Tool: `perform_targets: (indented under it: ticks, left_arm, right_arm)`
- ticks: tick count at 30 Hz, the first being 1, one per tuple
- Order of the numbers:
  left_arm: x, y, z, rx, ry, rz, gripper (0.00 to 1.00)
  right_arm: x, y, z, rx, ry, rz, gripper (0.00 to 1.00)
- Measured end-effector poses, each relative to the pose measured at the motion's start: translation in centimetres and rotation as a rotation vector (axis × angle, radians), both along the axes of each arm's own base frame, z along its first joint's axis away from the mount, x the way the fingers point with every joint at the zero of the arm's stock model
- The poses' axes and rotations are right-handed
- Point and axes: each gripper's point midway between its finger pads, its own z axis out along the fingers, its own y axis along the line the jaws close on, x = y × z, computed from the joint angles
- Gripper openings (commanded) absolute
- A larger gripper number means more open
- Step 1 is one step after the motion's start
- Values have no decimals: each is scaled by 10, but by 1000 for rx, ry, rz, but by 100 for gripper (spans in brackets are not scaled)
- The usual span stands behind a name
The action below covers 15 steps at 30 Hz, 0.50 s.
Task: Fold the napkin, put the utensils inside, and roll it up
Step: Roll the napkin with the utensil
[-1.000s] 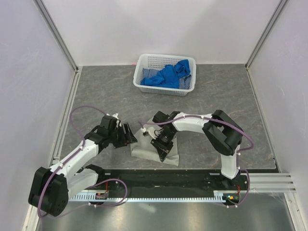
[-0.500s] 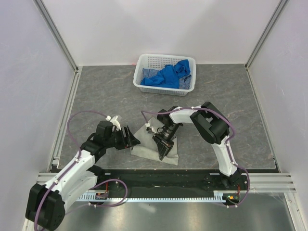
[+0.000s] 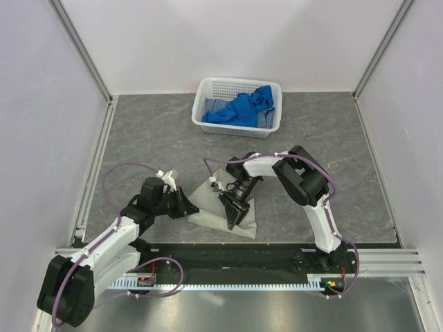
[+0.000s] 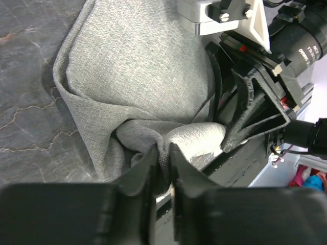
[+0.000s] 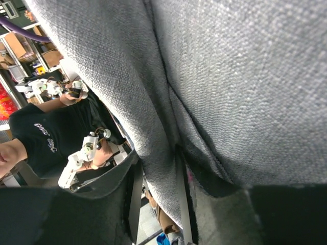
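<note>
The grey-beige napkin (image 3: 214,211) lies bunched near the table's front edge, between my two grippers. At its left edge my left gripper (image 3: 185,207) is shut on a raised fold; in the left wrist view the napkin (image 4: 138,76) is pinched between the fingertips of that gripper (image 4: 163,153). My right gripper (image 3: 232,218) points down at the cloth's middle. In the right wrist view a thick fold of the napkin (image 5: 230,76) fills the gap between the fingers of the right gripper (image 5: 159,168). The utensils are out of view.
A white basket (image 3: 208,124) holding bright blue cloths (image 3: 242,107) stands at the back of the table. The black front rail (image 3: 235,259) runs just below the napkin. White walls close in the table's left, right and back sides.
My left gripper moved right onto the napkin's left edge and closed on a fold. The right arm folded its elbow in, and its gripper stayed on the napkin.
</note>
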Motion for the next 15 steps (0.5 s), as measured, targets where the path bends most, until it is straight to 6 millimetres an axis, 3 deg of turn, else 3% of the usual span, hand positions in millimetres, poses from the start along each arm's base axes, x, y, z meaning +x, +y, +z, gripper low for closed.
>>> perform_targets:
  ticks: [3,7,15]
  left_arm:
    - [1,1,-2,5,2,9,2]
    - [1,5,-6,24,22,42,2]
    - [-3,18,-22,84,108,123,2]
  right_arm:
    - [0,1,2,-4,10,-11,48]
    - [4,3,7,-8,-12,-25,57]
    - [47,13,25,56,-383,-42,68]
